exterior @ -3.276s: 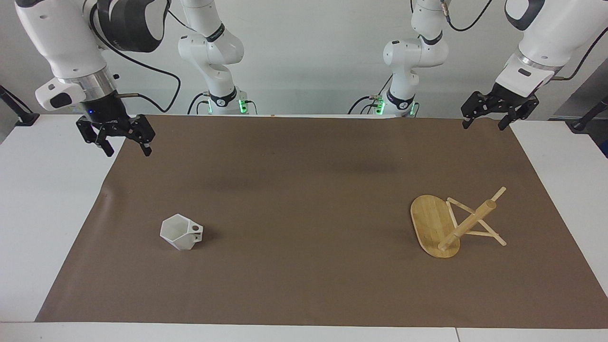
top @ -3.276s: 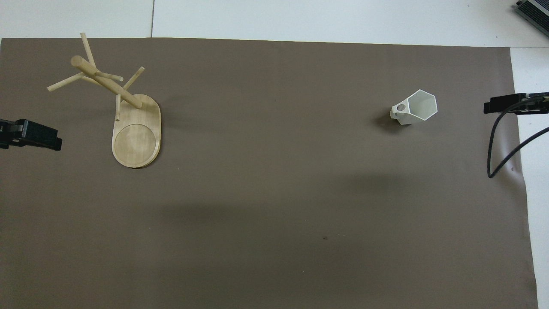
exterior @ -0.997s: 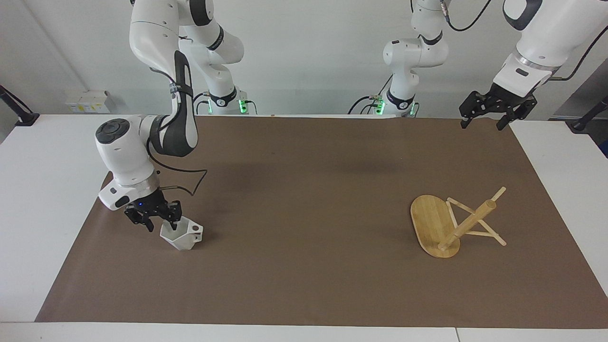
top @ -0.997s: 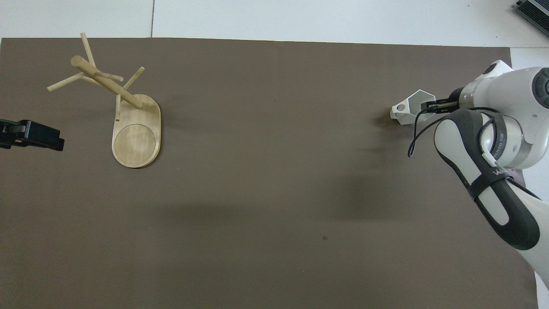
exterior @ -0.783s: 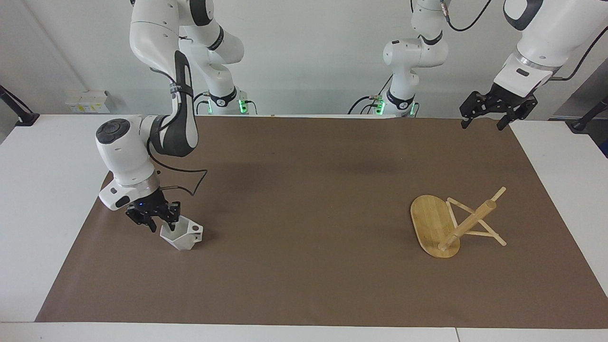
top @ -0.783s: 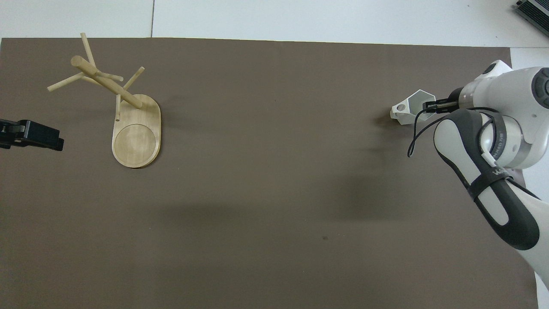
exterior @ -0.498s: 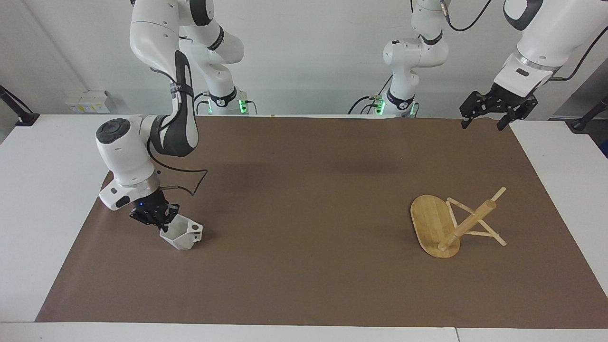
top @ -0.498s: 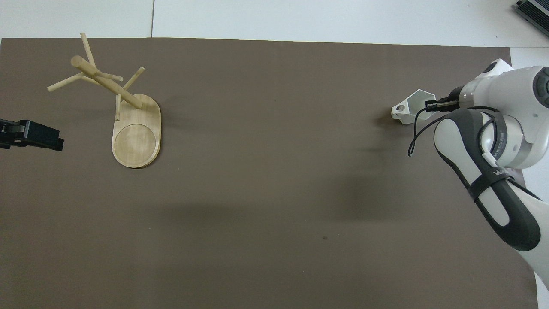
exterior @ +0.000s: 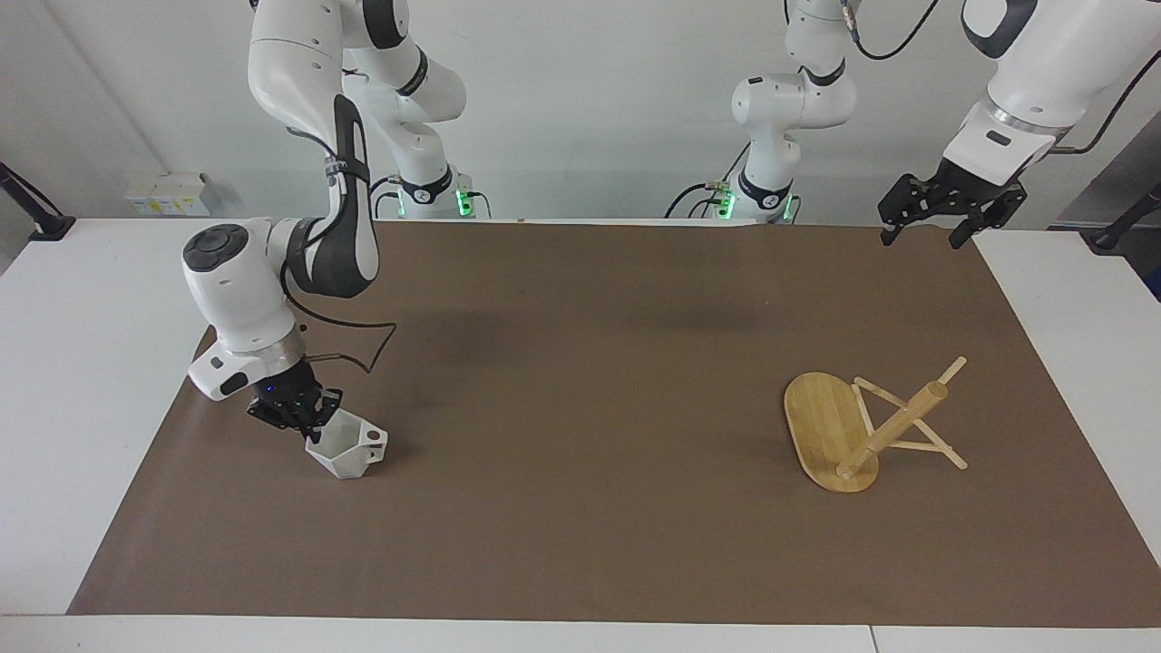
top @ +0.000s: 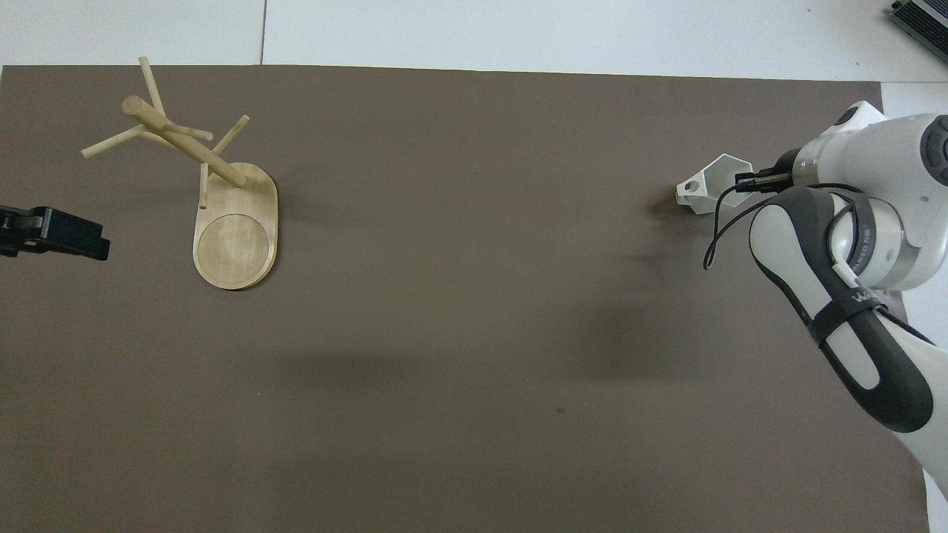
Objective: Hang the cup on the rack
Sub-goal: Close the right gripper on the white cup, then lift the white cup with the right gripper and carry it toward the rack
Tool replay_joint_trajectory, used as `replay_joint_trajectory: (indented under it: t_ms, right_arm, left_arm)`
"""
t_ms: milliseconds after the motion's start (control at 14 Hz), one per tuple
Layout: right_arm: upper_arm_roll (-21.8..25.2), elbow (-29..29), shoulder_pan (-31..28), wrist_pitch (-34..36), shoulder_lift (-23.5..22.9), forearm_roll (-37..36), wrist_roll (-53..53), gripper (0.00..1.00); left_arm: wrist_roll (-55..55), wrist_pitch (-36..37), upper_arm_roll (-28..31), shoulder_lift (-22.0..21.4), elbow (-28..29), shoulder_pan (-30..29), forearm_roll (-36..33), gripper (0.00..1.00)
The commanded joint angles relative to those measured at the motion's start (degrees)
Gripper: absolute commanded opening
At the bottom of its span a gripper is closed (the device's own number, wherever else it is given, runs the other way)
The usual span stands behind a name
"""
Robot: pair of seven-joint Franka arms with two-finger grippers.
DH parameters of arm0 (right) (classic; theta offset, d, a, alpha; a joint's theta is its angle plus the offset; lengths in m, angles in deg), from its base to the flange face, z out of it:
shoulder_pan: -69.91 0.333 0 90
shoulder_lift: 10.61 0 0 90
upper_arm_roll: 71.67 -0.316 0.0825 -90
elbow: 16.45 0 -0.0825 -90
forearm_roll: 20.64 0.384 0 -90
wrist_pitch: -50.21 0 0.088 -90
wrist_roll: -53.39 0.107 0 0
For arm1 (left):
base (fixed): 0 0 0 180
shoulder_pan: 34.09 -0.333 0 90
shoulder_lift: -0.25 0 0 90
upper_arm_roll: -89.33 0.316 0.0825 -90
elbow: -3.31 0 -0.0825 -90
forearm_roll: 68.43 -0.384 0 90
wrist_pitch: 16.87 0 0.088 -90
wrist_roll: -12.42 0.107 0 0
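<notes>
A white surface (exterior: 82,363) carries a brown mat (exterior: 590,381) that covers most of it, leaving white margins at both ends and along the edges. A seam (top: 264,33) splits the white top in the overhead view. A plain pale wall (exterior: 590,100) stands at the robots' end, with a small white box (exterior: 168,193) low against it. Lighting is even and soft, with faint shadows on the mat.

Around our right gripper (exterior: 307,426) it's tight: its fingertips are pinched on the cup (exterior: 347,449) rim, mat (exterior: 580,544) just under it. Toward our left gripper (exterior: 927,222) we've got a wide bare stretch of mat. That one hangs open over the mat's corner, and the only thing in the way is the rack (exterior: 857,426), its pegs poking out sideways and up.
</notes>
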Motion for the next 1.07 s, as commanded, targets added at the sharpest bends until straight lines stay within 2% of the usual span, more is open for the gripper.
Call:
replay_joint_trajectory:
  t_ms: [0, 285, 997]
  right_arm:
    - [-0.2, 3.4, -0.3, 4.6, 0.4, 0.0, -0.8, 0.00]
    - [0.2, 11.9, -0.3, 18.1, 1.9, 0.0, -0.7, 0.00]
    - [0.9, 12.4, -0.3, 34.8, 13.0, -0.1, 1.8, 0.00]
  left_arm:
    - [0.2, 0.7, 0.2, -0.5, 0.4, -0.1, 0.5, 1.00]
    - [0.2, 0.8, 0.2, -0.5, 0.4, -0.1, 0.5, 1.00]
    - [0.7, 0.1, 0.3, -0.5, 0.4, -0.2, 0.5, 1.00]
